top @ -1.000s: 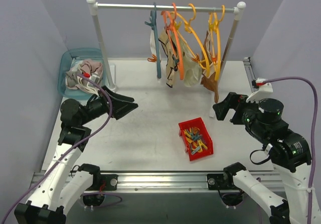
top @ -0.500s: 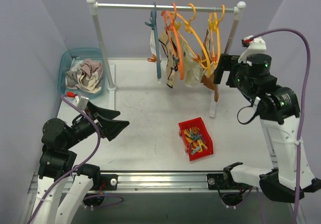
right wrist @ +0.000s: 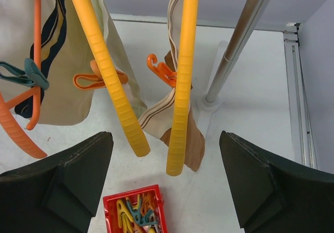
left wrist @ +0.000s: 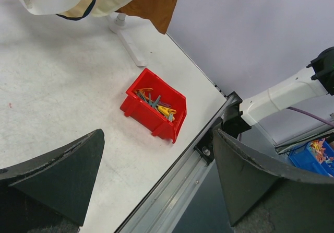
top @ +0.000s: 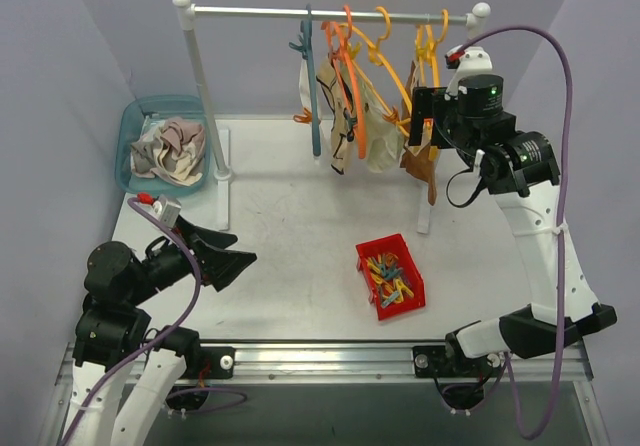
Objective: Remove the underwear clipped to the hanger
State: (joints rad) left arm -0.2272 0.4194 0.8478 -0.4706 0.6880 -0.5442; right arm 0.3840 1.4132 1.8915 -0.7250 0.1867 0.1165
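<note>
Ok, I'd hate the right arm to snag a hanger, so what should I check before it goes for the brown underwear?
1. Right gripper jaws open: ok, wide apart and empty.
2. Brown underwear ahead of the jaws: ok, hanging just below centre.
3. Orange clip holding it located: ok, at its upper edge.
4. Yellow hangers out of the path: not ok, two hang between jaws and cloth.
5. Left gripper out of the way: ok, open, well above the near-left table.

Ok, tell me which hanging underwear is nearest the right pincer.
The brown underwear at the rail's right end, on a yellow hanger just ahead of the right pincer; the cream pairs hang farther left.
</note>
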